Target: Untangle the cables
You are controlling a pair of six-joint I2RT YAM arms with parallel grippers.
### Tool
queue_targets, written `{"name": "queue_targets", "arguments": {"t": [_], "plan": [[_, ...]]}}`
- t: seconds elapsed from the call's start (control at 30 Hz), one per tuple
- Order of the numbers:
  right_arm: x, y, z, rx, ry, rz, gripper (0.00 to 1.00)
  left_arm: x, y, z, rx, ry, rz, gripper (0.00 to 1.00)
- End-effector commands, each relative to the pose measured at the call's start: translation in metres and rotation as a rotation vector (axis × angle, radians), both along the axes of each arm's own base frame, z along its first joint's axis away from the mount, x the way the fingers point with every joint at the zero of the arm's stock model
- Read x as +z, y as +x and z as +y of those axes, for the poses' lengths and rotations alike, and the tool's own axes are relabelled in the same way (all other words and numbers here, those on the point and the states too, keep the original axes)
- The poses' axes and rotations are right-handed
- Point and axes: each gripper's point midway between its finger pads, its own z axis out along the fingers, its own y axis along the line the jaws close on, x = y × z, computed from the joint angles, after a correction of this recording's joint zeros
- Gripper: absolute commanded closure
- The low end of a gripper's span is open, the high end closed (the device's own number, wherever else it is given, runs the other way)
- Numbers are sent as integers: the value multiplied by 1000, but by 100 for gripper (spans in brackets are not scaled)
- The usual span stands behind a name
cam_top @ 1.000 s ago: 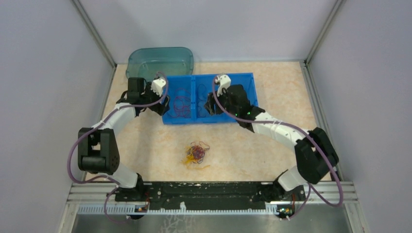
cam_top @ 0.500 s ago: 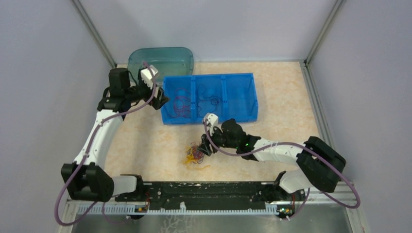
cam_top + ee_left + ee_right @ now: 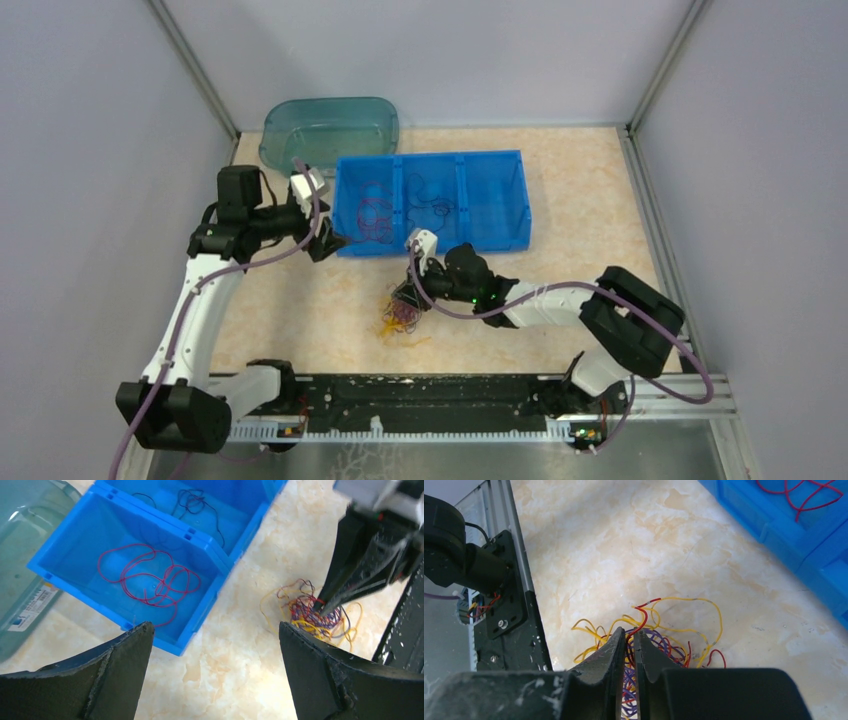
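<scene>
The cables (image 3: 403, 316) lie clumped on the counter (image 3: 570, 262) in front of the bin (image 3: 430, 157). The right tool (image 3: 629, 632), narrow, pinches strands there. The left tool (image 3: 326, 244) stands wide at the bin's left end.

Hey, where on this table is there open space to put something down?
Bare table right of the blue bin, toward the side rail, and between the cable clump and the left arm. The bin's right compartment looks empty. Crowded: the clump, where the right end effector pinches.
</scene>
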Motion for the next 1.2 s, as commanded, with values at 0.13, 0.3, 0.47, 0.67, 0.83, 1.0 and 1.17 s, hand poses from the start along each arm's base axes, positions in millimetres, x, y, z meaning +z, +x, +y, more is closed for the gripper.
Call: {"name": "queue_targets", "arguments": {"t": [0.13,0.3,0.47,0.67,0.83,1.0,1.17], "plan": [[96,-7,11,45,222,-115,95,-26,-62,-11,-253,33,-67,0],[118,-16,10,73,295,-111,98,-37,-92,-23,-346,-10,-32,0],[155,-18,9,64,396,-122,100,-38,-107,-38,-390,-73,-23,2],[205,-16,5,27,547,-133,100,-22,-111,-59,-391,-177,-50,2],[234,-16,2,0,661,-111,100,-14,-116,-81,-407,-250,-12,5],[240,-18,7,-9,673,-104,100,-3,-119,-98,-438,-297,2,20],[244,-19,9,-20,697,-101,100,0,-126,-108,-472,-331,76,38]]}}
